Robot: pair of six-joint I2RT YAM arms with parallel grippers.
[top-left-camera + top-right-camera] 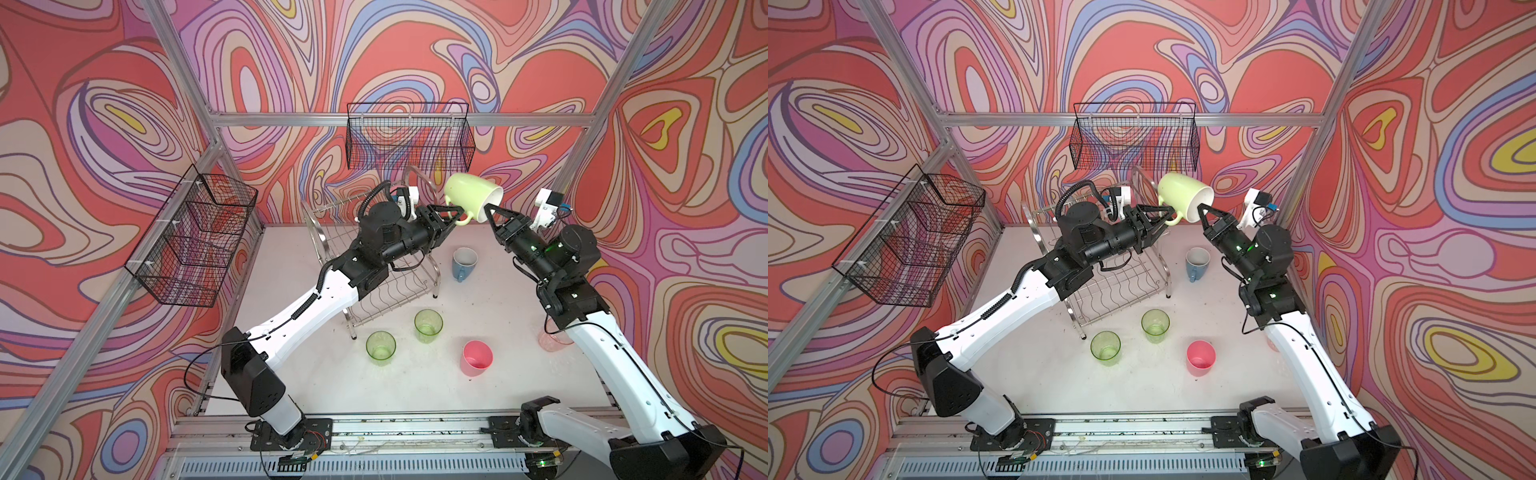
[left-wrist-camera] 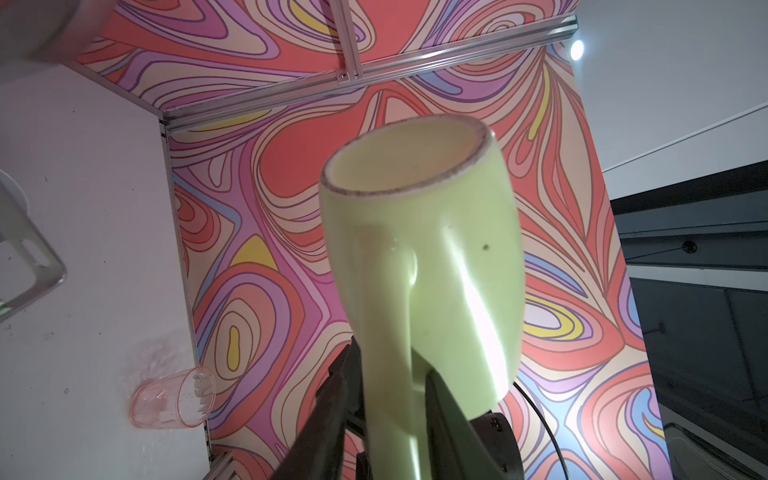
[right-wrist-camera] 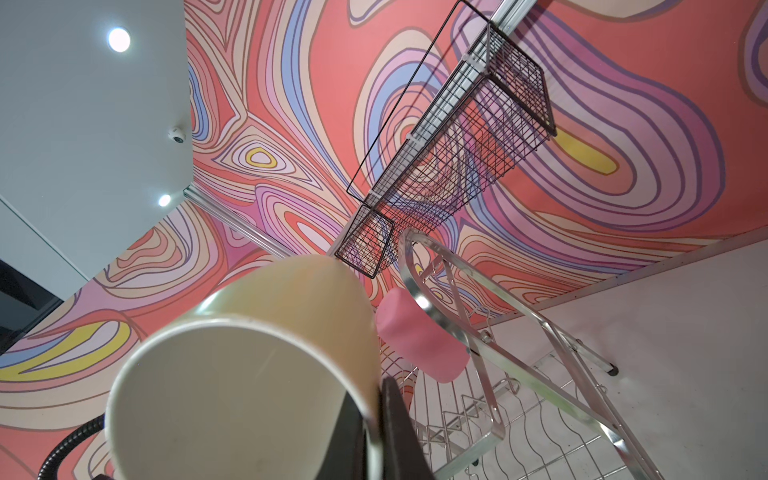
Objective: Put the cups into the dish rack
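Pale-green mug [image 1: 471, 195] tilted aloft at upper centre of frame, right gripper [image 1: 490, 208] pinching its rim, left gripper [image 1: 454, 215] part open around its handle, dish rack [image 1: 314, 232] lower left of it

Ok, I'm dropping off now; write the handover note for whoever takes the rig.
Right gripper: shut on the pale-green mug's rim, held aloft beside the dish rack.
Left gripper: fingers astride its handle, not yet gripping.
Done: one pink tumbler lies in the rack.
Left: this mug, plus blue mug, two green cups, second pink tumbler and clear pinkish cup, all but this mug on the table.
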